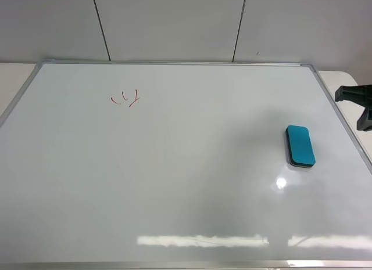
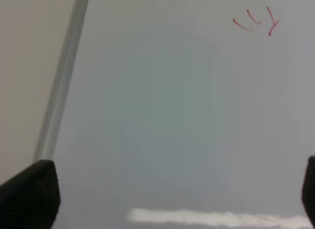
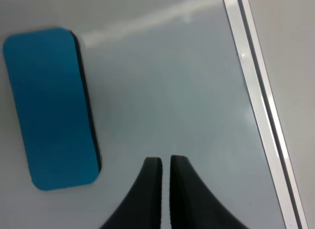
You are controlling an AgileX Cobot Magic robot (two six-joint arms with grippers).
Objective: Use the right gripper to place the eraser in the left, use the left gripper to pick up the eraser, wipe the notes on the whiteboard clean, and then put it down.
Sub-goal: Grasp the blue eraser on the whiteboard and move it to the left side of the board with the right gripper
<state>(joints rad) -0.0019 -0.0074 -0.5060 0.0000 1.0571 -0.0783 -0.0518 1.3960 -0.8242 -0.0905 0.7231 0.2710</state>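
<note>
Eraser (image 1: 300, 145) flat on whiteboard (image 1: 174, 183), notes (image 1: 125, 98) intact

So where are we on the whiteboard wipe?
Nothing is done yet. The eraser lies untouched on the right side of the whiteboard, and the red notes are intact. In hand: the right claw, shut and empty, is beside the eraser. Remaining: handover to the open left claw, wiping, putting down.

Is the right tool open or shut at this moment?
Shut, and empty. The right tool shows its fingers nearly touching, only a thin slit between them; the eraser lies apart on the whiteboard.
</note>
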